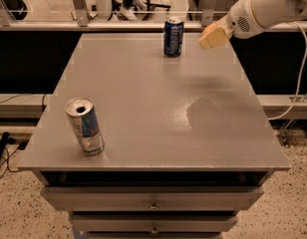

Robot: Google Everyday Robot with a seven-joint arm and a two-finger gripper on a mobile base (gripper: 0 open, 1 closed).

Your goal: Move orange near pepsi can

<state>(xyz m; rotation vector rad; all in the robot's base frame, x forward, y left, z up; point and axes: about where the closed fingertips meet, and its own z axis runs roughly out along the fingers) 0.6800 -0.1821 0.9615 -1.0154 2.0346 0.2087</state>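
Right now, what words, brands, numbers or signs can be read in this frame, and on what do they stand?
No text can be read.
The pepsi can, at the back: pale markings, too blurred to read.
The silver-and-blue can, front left: red marks, too blurred to read.
The gripper, in the air right of the pepsi can: no lettering shows.

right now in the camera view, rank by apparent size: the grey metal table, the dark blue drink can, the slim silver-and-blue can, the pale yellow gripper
grey metal table
slim silver-and-blue can, bigger partly because it's nearer
dark blue drink can and pale yellow gripper, hovering right of it: too alike to rank
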